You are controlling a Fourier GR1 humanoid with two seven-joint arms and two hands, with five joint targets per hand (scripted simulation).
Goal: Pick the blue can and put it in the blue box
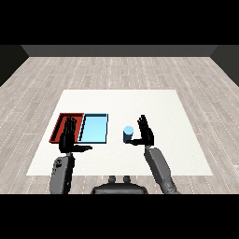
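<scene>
With its fingers (142,122) spread just beside the upright blue can (128,134), the right hand (146,134) should curl round the can's middle before lifting.

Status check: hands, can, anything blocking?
Left hand open, over red tray. Right hand open beside can, not gripping. Can upright on table, right of blue tray. Path clear.

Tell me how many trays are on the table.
2. The red tray lies at the table's left, partly behind the left hand; the light blue tray lies right beside it.
</scene>
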